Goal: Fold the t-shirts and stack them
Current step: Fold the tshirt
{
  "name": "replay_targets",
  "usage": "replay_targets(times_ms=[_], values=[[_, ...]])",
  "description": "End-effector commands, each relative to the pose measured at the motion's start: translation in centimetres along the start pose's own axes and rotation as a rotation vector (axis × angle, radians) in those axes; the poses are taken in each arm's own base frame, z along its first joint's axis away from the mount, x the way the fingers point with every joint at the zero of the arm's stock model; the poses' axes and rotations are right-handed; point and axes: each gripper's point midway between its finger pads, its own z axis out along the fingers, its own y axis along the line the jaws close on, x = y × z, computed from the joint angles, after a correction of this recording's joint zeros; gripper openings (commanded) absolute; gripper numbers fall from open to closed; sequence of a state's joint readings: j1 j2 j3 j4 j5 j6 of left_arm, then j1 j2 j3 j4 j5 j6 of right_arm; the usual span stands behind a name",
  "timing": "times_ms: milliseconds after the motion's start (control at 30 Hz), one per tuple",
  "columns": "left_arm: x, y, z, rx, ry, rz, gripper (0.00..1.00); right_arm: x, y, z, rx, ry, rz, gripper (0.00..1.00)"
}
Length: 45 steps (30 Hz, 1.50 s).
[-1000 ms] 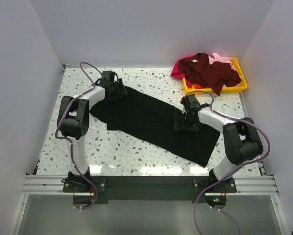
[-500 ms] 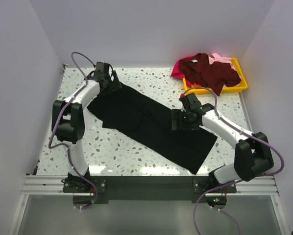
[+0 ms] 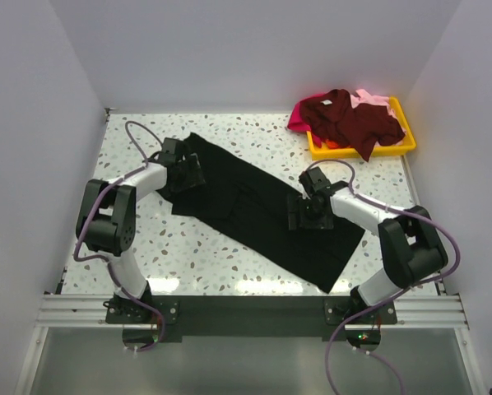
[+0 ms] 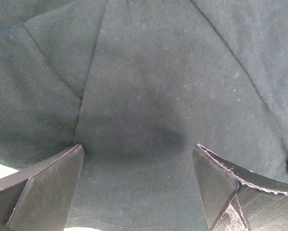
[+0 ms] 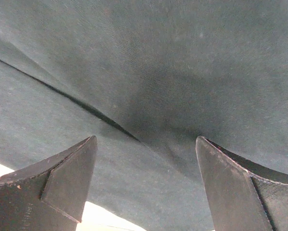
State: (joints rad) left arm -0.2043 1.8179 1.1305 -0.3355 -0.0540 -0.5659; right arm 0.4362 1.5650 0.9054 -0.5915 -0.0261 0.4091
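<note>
black shirt (image 3: 254, 206): spread out on the table (image 3: 188, 247), lying diagonally from far left to near right, with a few creases
left gripper (image 3: 183, 171): released, fingers spread wide with nothing between them, low over the far-left end of the black shirt
right gripper (image 3: 305, 216): released, fingers wide apart, low over the right half of the black shirt beside a long crease
maroon shirt (image 3: 353, 119): crumpled on top of the pile in the yellow tray (image 3: 398, 150), far right
magenta shirt (image 3: 299, 121): under the maroon shirt, spilling over the tray's left edge
pale pink shirt (image 3: 374, 99): showing at the far side of the tray
</note>
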Motion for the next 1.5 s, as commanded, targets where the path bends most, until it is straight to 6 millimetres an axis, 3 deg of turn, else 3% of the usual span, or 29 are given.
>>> replay_targets(times_ms=[0, 133, 300, 533, 767, 833, 967, 1033, 1133, 1200, 1300, 1467], values=[[0.4, 0.2, 1.8, 0.007, 0.01, -0.026, 1.0, 0.4, 0.4, 0.6, -0.033, -0.009, 0.04, 0.87], [0.4, 0.4, 3.3, -0.007, 0.025, -0.028, 1.0, 2.7, 1.0, 1.5, -0.076, 0.052, 0.058, 0.88], [-1.1, -0.1, 4.8, -0.03, 0.026, -0.003, 1.0, 4.6, 2.7, 2.0, -0.127, 0.095, 0.062, 0.89], [-5.5, -1.2, 6.9, -0.068, -0.018, 0.039, 1.0, 7.0, 7.7, 1.8, -0.209, 0.12, 0.009, 0.89], [-10.4, -2.9, 8.5, -0.06, -0.106, 0.094, 1.0, 7.2, 12.8, 0.5, -0.273, 0.1, -0.052, 0.9], [-11.9, -3.3, 8.5, -0.068, -0.13, 0.102, 1.0, 7.0, 14.1, -0.2, -0.282, 0.091, -0.081, 0.9], [-14.6, -4.6, 7.0, -0.055, -0.175, 0.119, 1.0, 6.1, 14.6, -1.9, -0.277, 0.048, -0.104, 0.91], [-16.4, -5.5, 5.1, -0.034, -0.221, 0.121, 1.0, 5.3, 13.9, -2.6, -0.238, 0.004, -0.109, 0.91], [-17.1, -6.0, 2.2, -0.021, -0.257, 0.124, 1.0, 4.8, 12.6, -4.0, -0.188, -0.03, -0.129, 0.93], [-16.7, -6.6, 1.0, -0.006, -0.266, 0.131, 1.0, 4.6, 11.6, -4.6, -0.154, -0.055, -0.137, 0.93], [-14.4, -6.8, -0.5, 0.03, -0.245, 0.115, 1.0, 4.9, 10.4, -4.3, -0.109, -0.064, -0.146, 0.93], [-8.7, -5.4, 1.0, 0.045, -0.133, 0.076, 1.0, 5.9, 8.7, -3.0, -0.05, -0.05, -0.165, 0.92]])
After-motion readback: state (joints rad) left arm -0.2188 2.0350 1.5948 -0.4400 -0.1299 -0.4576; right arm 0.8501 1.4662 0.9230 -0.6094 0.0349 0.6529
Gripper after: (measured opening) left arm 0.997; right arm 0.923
